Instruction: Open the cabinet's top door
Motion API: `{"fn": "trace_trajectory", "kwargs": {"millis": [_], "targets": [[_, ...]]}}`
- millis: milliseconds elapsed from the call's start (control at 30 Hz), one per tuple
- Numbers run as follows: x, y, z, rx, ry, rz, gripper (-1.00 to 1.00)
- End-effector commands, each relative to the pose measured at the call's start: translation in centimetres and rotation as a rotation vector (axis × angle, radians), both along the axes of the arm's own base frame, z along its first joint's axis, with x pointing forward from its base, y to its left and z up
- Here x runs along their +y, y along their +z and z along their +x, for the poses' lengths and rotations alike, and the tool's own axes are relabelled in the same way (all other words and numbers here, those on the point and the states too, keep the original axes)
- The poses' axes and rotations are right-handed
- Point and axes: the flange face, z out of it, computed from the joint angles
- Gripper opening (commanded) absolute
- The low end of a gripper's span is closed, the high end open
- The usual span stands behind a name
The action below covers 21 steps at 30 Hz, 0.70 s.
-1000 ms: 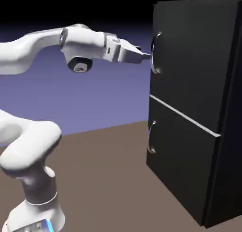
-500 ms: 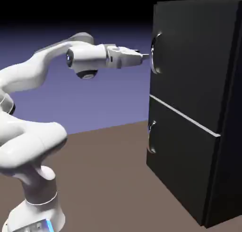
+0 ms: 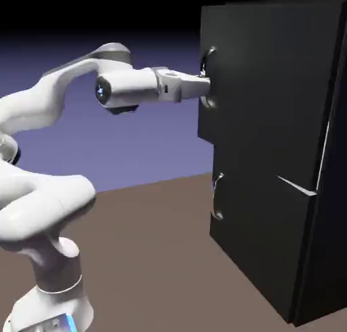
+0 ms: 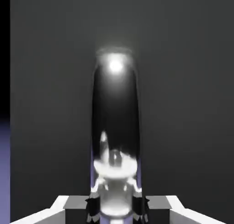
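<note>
One top door point(image 3: 271, 87): ajar, folks, and it's the big upper panel of the cabinet point(image 3: 332, 215), on the exterior view's right! Its handle side juts out past the panel below, toward the arm.
Top handle point(image 3: 212, 51): curved, grey and shiny, upright near the door's free edge, with the gripper point(image 3: 207, 84) right on it.
Jaws: clamped on the top handle, one finger on each side of the bar! The hand view has the bar running down between the tips.
Hand view: dark grey door face nearly wall to wall, a bright glare at the handle's far end, bright reflections low down near the fingertips, and a strip of black and blue-violet along the left edge.
Seam point(image 3: 296, 185): only a short pale wedge on show at the right, under the swung door, with a thin pale line climbing near the cabinet's side edge.
Lower door point(image 3: 257, 229): closed, flat and black, sitting directly beneath.
Lower handle point(image 3: 216, 196): curved metal, upright near that door's left edge, well apart from the gripper.
Arm point(image 3: 41, 110): white, bent high across the exterior view's left, its wrist reaching rightward to the top handle, nearly level!
Base point(image 3: 51, 310): bottom left of the exterior view, partly cut off by the frame, a blue light glowing on it.
Table point(image 3: 149, 256): brown, spreading beneath base and cabinet.
Backdrop point(image 3: 149, 144): blue-violet, fading to black up top.
</note>
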Motion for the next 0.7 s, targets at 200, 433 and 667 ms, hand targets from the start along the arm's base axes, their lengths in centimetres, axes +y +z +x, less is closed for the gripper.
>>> {"fn": "trace_trajectory", "kwargs": {"millis": [200, 433, 667], "targets": [[-4.1, 0.0, -5.1, 0.000, 0.165, 0.000, -1.00], [-8.0, 0.0, -8.6, 0.000, 0.297, 0.000, -1.00], [-11.9, 0.0, -11.3, 0.000, 0.420, 0.000, -1.00]]}}
